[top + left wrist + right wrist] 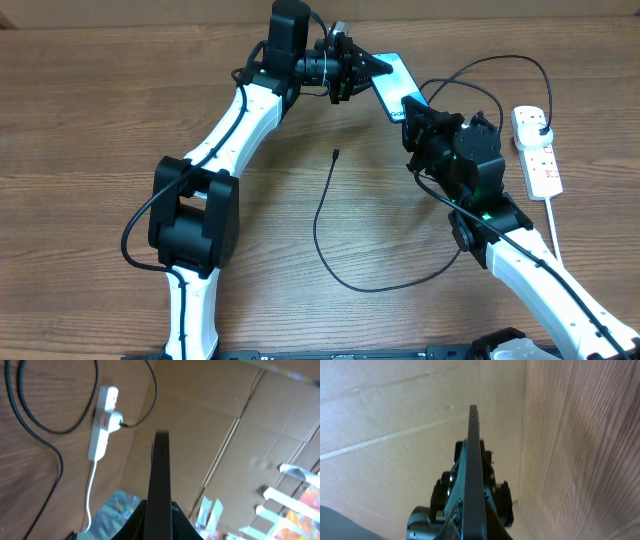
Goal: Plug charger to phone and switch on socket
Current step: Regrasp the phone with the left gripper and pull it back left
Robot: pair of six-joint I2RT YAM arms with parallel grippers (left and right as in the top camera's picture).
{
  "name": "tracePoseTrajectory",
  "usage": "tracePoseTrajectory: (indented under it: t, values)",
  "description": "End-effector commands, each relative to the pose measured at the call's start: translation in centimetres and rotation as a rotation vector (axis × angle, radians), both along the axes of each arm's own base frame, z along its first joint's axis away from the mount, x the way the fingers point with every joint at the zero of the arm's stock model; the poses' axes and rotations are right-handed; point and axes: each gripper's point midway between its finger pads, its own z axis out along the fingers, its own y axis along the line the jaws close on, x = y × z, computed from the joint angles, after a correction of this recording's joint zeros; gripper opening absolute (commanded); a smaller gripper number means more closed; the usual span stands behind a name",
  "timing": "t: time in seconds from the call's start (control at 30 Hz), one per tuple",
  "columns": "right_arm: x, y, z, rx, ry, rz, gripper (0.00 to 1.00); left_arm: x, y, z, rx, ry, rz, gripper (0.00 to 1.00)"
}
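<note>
The phone (396, 80) is held off the table at the back centre, light blue screen up, between both grippers. My left gripper (376, 68) is shut on its far end, and the left wrist view shows the phone (161, 470) edge-on between the jaws. My right gripper (413, 112) is shut on its near end, with the phone (473, 460) again edge-on. The charger's connector tip (335, 153) lies free on the table. Its thin black cable (365, 287) loops round to the plug (544, 129) in the white socket (540, 160) at the right. The socket (101, 425) also shows in the left wrist view.
The wooden table (100, 110) is edged by cardboard walls (235, 415) at the back. The charger cable's loop (500, 60) lies behind my right arm. The socket's white cord (553, 225) runs toward the front right.
</note>
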Motion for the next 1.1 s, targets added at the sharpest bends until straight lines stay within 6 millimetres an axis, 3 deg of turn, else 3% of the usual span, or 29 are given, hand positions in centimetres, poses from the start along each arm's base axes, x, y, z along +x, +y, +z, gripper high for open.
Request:
tracePoseTrajectory:
  t: [0.0, 0.23, 0.47, 0.57, 0.7, 0.8, 1.07]
  values:
    - [-0.3, 1.5, 2.3, 0.052, -0.048, 0.054, 0.04, 0.9, -0.1, 0.5, 0.017, -0.029, 0.051, 0.13]
    - [-0.5, 1.8, 2.3, 0.057, -0.044, 0.068, 0.04, 1.0, -0.5, 0.3, 0.028, -0.041, 0.064, 0.12]
    - [-0.5, 1.8, 2.0, 0.053, -0.032, 0.068, 0.04, 0.9, -0.7, 0.3, 0.029, -0.04, 0.062, 0.04]
    - [-0.5, 1.8, 2.0, 0.053, -0.033, 0.068, 0.17, 0.9, -0.7, 0.3, 0.029, -0.04, 0.063, 0.04]
    - [-0.5, 1.8, 2.0, 0.041, -0.037, 0.071, 0.23, 1.0, -0.6, 0.3, 0.033, -0.065, 0.059, 0.04]
    - [-0.6, 1.8, 1.4, 0.005, -0.029, 0.078, 0.36, 1.6, 0.3, 0.3, 0.048, -0.157, 0.054, 0.04]
    - [-1.5, 1.4, -1.9, -0.215, 0.024, 0.137, 0.45, 1.7, 4.5, 0.3, 0.043, -0.369, -0.048, 0.04]
